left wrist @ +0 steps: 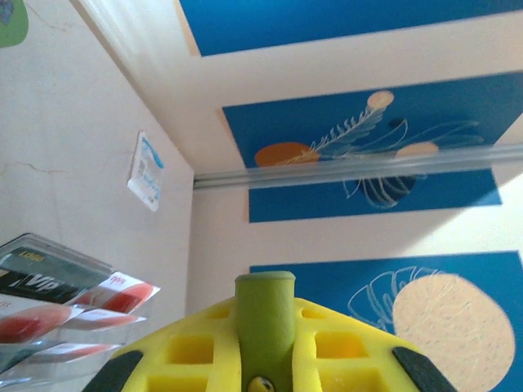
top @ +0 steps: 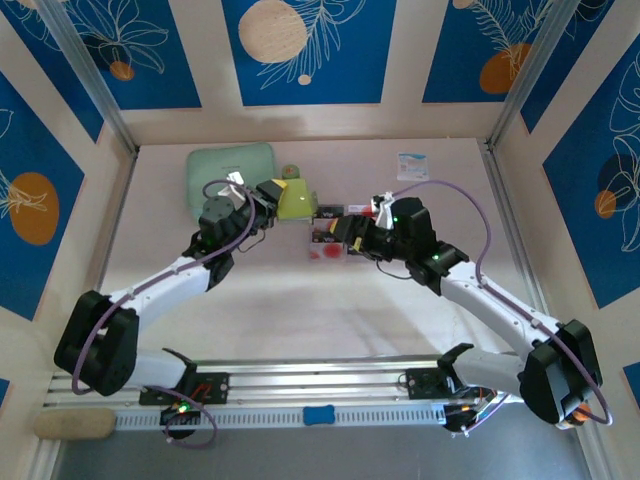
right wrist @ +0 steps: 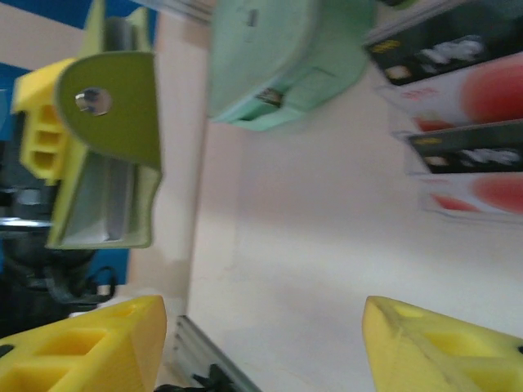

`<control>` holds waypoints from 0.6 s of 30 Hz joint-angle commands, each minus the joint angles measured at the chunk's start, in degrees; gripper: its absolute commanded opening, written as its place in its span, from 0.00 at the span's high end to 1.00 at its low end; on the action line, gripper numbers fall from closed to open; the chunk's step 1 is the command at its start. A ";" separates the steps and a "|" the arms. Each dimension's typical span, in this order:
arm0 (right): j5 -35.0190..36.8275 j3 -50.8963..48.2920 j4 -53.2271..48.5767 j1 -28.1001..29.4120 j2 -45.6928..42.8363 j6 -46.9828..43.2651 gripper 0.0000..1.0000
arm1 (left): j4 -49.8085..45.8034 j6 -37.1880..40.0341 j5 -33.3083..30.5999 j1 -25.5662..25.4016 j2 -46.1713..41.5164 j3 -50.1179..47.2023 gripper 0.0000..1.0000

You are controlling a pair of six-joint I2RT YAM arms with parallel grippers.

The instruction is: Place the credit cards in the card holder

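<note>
Clamps the holder (top: 296, 200) in the left tool (top: 276, 194), jaws closed on it, between the mint case (top: 230, 170) and the clear tray (top: 345, 212). Holds the right tool (right wrist: 263, 314) wide apart and empty (yellow fingers (right wrist: 82, 347) at either side of its wrist view), over the tray. Shows the cards (right wrist: 470, 98) fanned in that tray, red circles visible.
</note>
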 commanded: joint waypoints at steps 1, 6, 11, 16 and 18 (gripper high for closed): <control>-4.50 -0.23 14.38 0.09 1.81 6.67 0.35 | 4.02 -5.45 -4.00 0.02 -1.02 2.07 1.00; -4.76 0.07 22.96 0.48 5.55 11.07 0.37 | 3.67 -6.64 -4.64 -0.07 -1.55 2.06 1.00; -4.70 0.74 26.18 1.06 8.27 13.08 0.41 | 4.43 -7.63 -4.65 -0.16 -1.62 1.80 1.00; -4.72 0.23 29.99 1.49 10.19 15.46 0.43 | 4.98 -8.23 -4.39 -0.29 -1.58 1.73 1.00; -4.89 0.01 31.65 1.67 10.93 16.44 0.44 | 5.40 -8.31 -4.31 -0.33 -1.56 1.71 1.00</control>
